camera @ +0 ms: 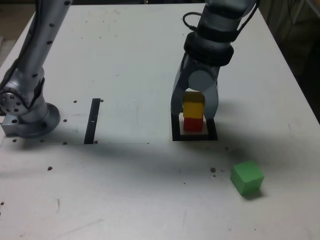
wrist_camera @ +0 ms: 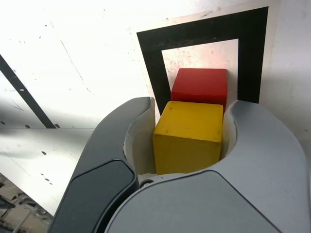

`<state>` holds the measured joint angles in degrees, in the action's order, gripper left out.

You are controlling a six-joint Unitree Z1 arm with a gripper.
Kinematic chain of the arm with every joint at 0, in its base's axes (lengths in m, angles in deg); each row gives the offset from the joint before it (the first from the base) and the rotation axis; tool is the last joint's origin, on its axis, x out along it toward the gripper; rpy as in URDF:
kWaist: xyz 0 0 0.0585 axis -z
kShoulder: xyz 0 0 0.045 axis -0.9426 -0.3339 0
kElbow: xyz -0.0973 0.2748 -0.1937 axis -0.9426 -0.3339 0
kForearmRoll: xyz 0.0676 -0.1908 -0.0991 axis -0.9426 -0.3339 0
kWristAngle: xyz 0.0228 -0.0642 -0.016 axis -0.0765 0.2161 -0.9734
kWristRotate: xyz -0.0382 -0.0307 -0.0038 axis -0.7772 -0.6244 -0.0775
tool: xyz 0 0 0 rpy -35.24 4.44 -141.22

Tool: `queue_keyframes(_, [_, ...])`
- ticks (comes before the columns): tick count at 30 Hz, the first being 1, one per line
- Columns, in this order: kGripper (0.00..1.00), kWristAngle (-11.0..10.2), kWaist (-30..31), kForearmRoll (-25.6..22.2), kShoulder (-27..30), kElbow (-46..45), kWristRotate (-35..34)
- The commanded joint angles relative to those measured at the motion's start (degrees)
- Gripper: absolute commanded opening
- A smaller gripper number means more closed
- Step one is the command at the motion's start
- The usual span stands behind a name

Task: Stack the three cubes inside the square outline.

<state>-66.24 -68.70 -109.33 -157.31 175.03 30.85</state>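
Three cubes, one arm, one table, listed from the exterior view's left to its right.

Arm base (camera: 27, 112): grey, round-footed, standing at the table's (camera: 125, 50) left edge, with the arm rising out of view above it.

Black strip (camera: 92, 121): thin, straight, flat on the white surface, just right of the base and well apart from everything else.

Square outline (camera: 176, 131): thick black border with a pale centre, lying right of the table's middle. In the wrist view its border (wrist_camera: 150, 63) frames the red cube on three visible sides.

Red cube (camera: 193, 124): sitting inside the outline on the pale centre, also seen in the wrist view (wrist_camera: 200, 85).

Yellow cube (camera: 193, 106): on top of the red cube, edges roughly in line with it. In the wrist view (wrist_camera: 188, 136) it fills the gap between the two grey fingers.

Gripper (camera: 194, 114): pointing down over the outline, its fingers (wrist_camera: 272, 145) standing on either side of the yellow cube and pinching it; both inner faces appear to touch the cube's sides.

Green cube (camera: 247, 178): alone on the bare surface toward the table's near right corner, outside the outline, turned slightly askew, touching nothing else.
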Motion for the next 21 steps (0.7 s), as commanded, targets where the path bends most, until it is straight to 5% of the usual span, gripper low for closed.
queue_keyframes(1, [0.81, 0.4, -0.2, 0.5, -0.2, -0.6, 0.3])
queue_keyframes(5, [0.98, 0.7, -0.4, 1.2, -0.2, -1.2, 0.5])
queue_keyframes(13, [0.99, 0.2, -0.5, 2.7, 1.3, -2.4, 0.6])
queue_keyframes(21, [0.99, -3.0, -0.6, 4.1, 5.4, -4.2, 0.0])
